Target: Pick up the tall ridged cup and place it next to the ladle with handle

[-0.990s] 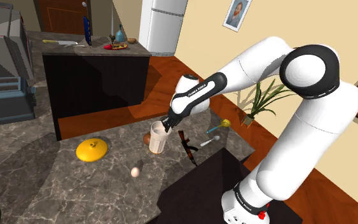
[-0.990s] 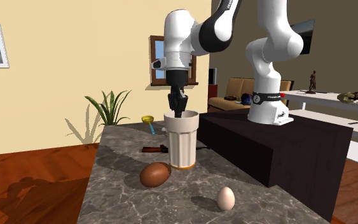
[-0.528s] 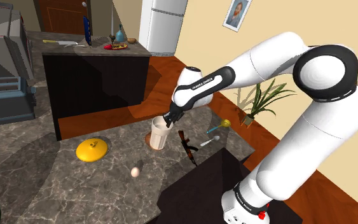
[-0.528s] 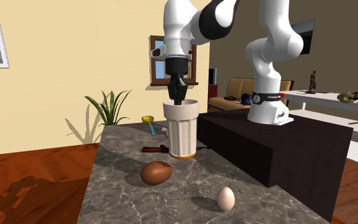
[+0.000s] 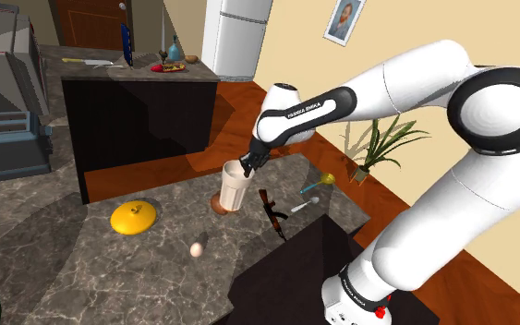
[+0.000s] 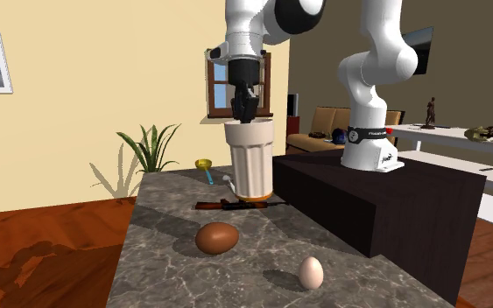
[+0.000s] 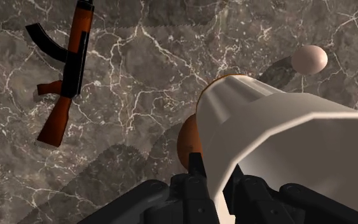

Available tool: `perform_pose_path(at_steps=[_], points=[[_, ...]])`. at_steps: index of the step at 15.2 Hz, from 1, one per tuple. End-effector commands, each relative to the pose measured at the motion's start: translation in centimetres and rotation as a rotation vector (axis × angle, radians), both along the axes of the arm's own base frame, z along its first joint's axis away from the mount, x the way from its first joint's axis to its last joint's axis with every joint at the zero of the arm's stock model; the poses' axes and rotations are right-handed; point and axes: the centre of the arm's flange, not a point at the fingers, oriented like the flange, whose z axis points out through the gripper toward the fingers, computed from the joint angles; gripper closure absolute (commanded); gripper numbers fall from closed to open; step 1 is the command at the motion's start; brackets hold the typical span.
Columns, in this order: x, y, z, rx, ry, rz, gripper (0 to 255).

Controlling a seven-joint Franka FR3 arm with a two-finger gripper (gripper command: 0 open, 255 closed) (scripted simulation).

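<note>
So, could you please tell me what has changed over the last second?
The gripper, clasping the rim of the ridged cup, has risen and lifted it off the counter. The brown egg, white egg, toy rifle, ladle and yellow lid have stayed put.

Tall cream ridged cup (image 5: 234, 187) with an orange base; yellow-bowled ladle (image 5: 317, 184) with a pale blue handle.
The cup is upright, pinched at its rim by the black gripper (image 5: 247, 171), just beside the toy rifle (image 5: 271, 209); the ladle lies flat on the rifle's other side.
</note>
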Motion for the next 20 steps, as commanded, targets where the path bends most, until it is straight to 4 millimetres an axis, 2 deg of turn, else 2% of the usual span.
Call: perform_pose_path(at_steps=[1, 18, 20], points=[[0.0, 0.0, 1.1, 0.0, 0.0, 0.0, 255], [0.0, 0.0, 9.9, 0.0, 0.0, 0.0, 255], [-1.0, -2.4, 9.9, 0.0, 0.0, 0.0, 255]])
